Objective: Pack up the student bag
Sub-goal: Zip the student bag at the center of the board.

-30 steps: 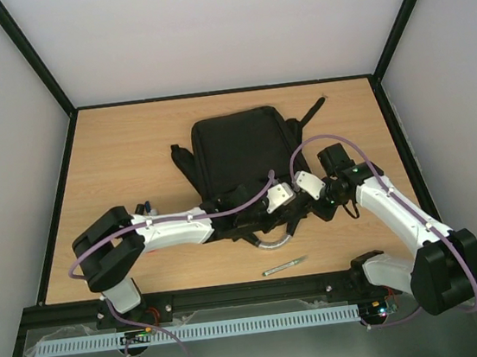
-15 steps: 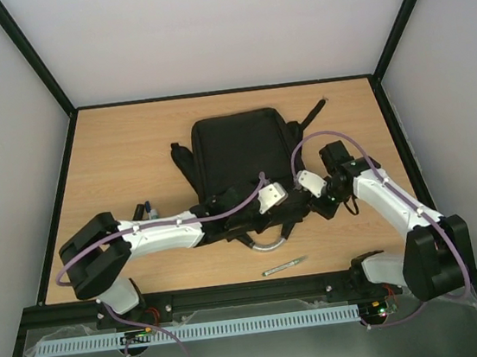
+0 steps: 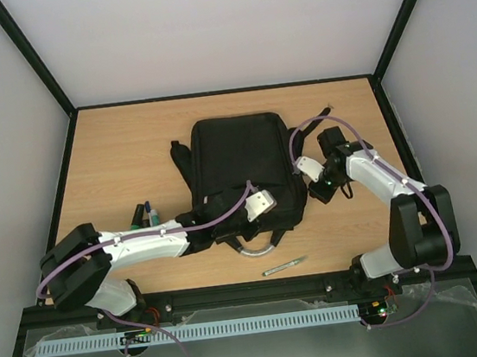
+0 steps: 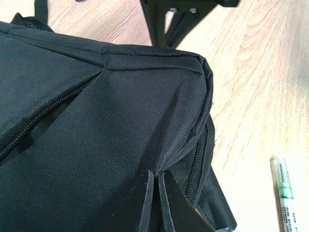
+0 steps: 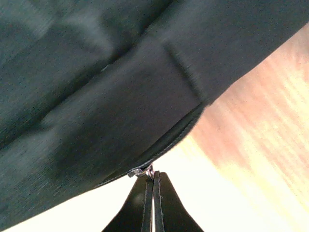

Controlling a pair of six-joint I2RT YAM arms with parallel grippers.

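Table: light wooden table (image 3: pixel 130 148); carries every item listed below.
Student bag: large black fabric student bag (image 3: pixel 240 156), lying flat at the table centre, top end toward the near edge, straps trailing to the left and to the far right.
Left arm: stretched low from the near-left corner across to the near end of the bag. A second ago it was bent higher and lay over that end.
Right arm: folded back toward the right side of the bag, further right and far than a second ago.
Left gripper: left gripper (image 4: pixel 155 176) is clenched. It was part-way apart a second ago. The fabric creases straight into the fingertips beside a zip line at the near corner, so it is judged to be pinching bag cloth.
Right gripper: right gripper (image 5: pixel 153 175) is clenched on the pull described below, at the bag's right edge.
Handle: grey looped top handle (image 3: pixel 258 247), at the near end of the bag, now uncovered.
Markers: two dark markers with green and blue ends (image 3: pixel 143 213), left of the bag, just beside the left arm.
Pen: slim silver pen with a green band (image 3: pixel 284 266), near the handle, apart from the bag.
Zipper pull: small metal zipper pull (image 5: pixel 140 171), gripped.
Effect on task: one claw anchors the cloth while the other holds the pull. The bag is judged ready for unzipping, and nothing looks packed yet.
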